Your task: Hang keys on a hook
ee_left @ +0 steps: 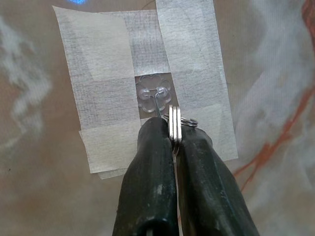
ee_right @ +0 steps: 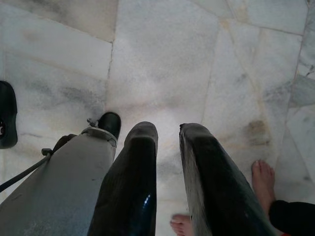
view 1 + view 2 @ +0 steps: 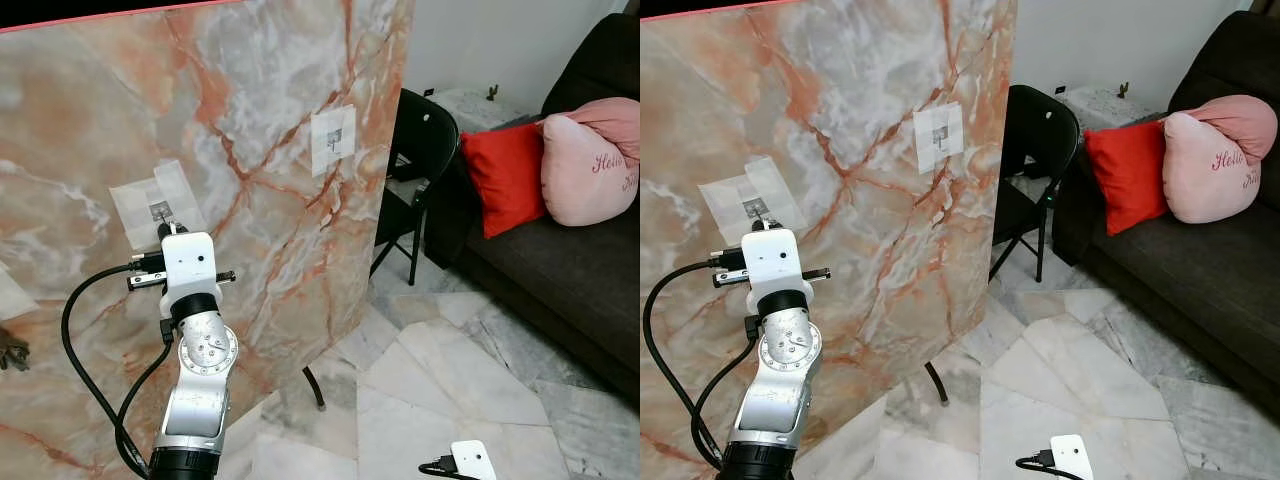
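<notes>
We see the key ring [image 1: 174, 127] pinched between the tips of our left gripper [image 1: 172, 142], its stacked silver coils standing edge-on above the two black fingers [image 1: 147, 177], which are clenched tight on it. Just beyond the fingertips sits the hook [image 1: 156, 96], a small clear flower-shaped piece with a thin wire stem running down toward the ring; we cannot tell whether the ring touches the stem. Strips of pale tape [image 1: 197, 59] frame the hook on all sides and fix it to the marbled board [image 3: 260, 130], which stands upright in orange and grey. From the head, our left arm [image 3: 195, 350] reaches up to that taped patch. A second taped patch [image 3: 333, 138] sits further along the board.

Our right gripper [image 2: 167, 147] hangs over the marble floor [image 2: 162, 64], its fingers released with a clear gap between them. A person's bare toes [image 2: 263, 174] stand beside them.
</notes>
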### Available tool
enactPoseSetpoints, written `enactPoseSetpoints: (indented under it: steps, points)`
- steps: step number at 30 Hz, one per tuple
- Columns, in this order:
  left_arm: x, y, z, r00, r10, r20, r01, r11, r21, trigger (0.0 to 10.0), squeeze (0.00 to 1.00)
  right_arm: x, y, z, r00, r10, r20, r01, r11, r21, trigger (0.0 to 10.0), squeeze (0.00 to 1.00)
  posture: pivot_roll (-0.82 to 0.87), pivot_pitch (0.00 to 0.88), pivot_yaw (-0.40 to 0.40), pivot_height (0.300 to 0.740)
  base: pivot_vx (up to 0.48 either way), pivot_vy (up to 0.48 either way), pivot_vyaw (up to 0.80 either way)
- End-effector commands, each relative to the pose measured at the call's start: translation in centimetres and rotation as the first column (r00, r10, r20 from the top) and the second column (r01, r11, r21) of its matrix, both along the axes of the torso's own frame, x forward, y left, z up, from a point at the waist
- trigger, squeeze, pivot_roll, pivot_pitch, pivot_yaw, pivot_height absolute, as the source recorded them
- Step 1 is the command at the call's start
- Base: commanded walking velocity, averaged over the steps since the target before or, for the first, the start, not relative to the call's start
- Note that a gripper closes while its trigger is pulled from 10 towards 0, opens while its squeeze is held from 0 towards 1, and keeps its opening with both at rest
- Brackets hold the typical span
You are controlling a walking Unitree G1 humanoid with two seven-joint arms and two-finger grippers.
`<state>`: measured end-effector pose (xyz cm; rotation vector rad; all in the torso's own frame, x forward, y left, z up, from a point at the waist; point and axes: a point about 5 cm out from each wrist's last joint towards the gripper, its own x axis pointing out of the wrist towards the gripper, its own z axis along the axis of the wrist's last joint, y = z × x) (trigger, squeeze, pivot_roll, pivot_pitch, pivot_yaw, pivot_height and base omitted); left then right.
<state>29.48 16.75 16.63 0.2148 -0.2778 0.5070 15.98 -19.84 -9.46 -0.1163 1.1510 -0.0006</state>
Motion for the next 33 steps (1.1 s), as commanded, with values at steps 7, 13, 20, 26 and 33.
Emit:
enactPoseSetpoints:
  steps: [7,13,20,26,33]
  points:
    - [-0.5,1.2,-0.5,0.997,0.066,-0.030,-0.067,0.998,-0.014,10.0,0.00,0.1,-0.1,0.1,1.000,-0.014,0.013,0.014,1.000,0.003,10.0,0.00,0.08,0.000,-0.060,0.740,0.000,0.000,0.00]
    - [-0.5,1.2,-0.3,0.998,0.067,-0.017,-0.067,0.997,-0.024,10.0,0.00,0.2,-0.1,0.1,1.000,-0.014,0.014,0.014,1.000,0.003,10.0,0.00,0.08,0.000,-0.062,0.740,0.000,0.000,0.00]
    - [-0.5,1.1,-0.1,0.998,0.058,-0.010,-0.058,0.998,-0.028,10.0,0.00,0.2,-0.1,0.1,1.000,-0.014,0.015,0.014,1.000,0.003,10.0,0.00,0.08,0.000,-0.062,0.740,0.000,0.000,0.00]
    - [-0.8,1.4,-0.5,0.997,0.070,-0.034,-0.071,0.997,-0.022,10.0,0.00,0.2,-0.1,0.1,1.000,-0.013,0.014,0.013,1.000,0.002,10.0,0.00,0.08,0.000,-0.062,0.740,0.000,0.000,0.00]
    - [-0.7,1.4,-1.1,0.994,0.073,-0.079,-0.075,0.997,-0.023,10.0,0.00,0.2,0.0,0.1,1.000,-0.012,0.013,0.012,1.000,0.003,10.0,0.00,0.08,0.000,-0.059,0.740,0.000,0.000,0.00]
